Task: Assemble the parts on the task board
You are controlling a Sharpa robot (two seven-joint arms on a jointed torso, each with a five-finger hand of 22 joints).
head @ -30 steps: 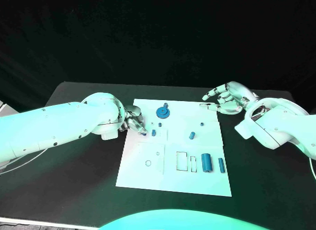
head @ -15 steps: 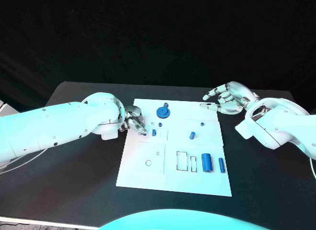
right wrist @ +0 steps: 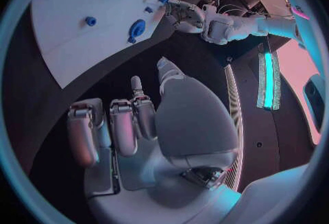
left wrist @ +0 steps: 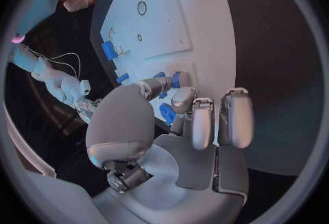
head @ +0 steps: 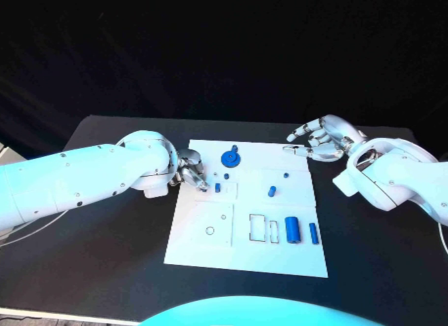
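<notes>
The white board (head: 248,224) lies mid-table with blue parts (head: 292,231) on it. The left hand (head: 190,171) pinches a small blue peg (left wrist: 175,79) at the board's left edge. The right hand (head: 322,139) hovers off the far right corner, fingers loosely curled, holding nothing.

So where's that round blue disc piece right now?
In the head view the round blue disc sits near the task board's far edge, left of centre, just beyond the left hand.

Dim surroundings, bright board, fisheye bending at wrist edges.
</notes>
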